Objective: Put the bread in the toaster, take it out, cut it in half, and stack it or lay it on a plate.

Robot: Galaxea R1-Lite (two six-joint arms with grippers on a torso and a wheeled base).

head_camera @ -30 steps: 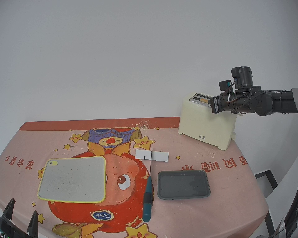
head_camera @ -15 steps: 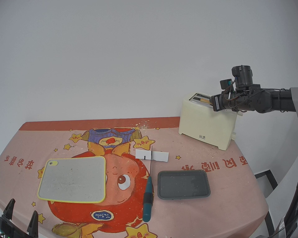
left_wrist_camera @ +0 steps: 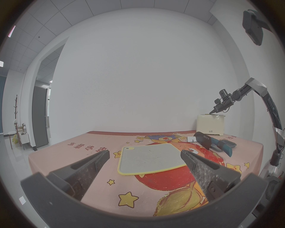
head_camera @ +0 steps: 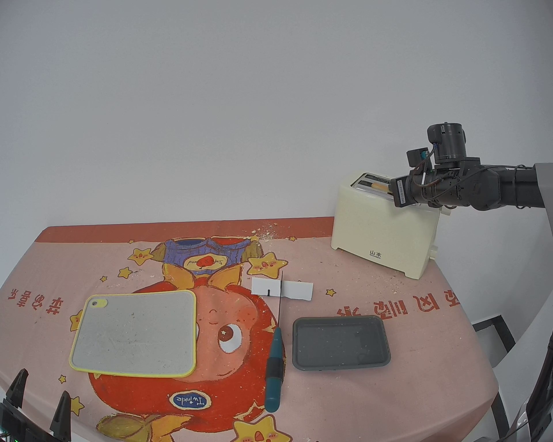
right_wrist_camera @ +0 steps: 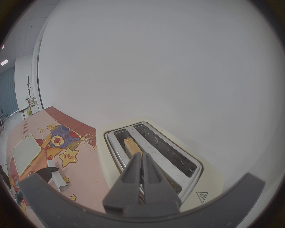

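Found right gripper [right_wrist_camera: 142,154] pressed together just above bread [right_wrist_camera: 131,147] in toaster [head_camera: 383,233] slot. Judged necessary: spreading astride it, descending squarely, lifting straight up.

Plain white wall [head_camera: 230,86], tiled ceiling [left_wrist_camera: 89,12], ceiling light [right_wrist_camera: 4,62], dark door [left_wrist_camera: 39,115], coat stand [left_wrist_camera: 15,108] far off.

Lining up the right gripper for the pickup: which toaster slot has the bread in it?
The slot on the tablecloth side holds the bread, just ahead of the right gripper; the wall-side slot shows only bare metal.
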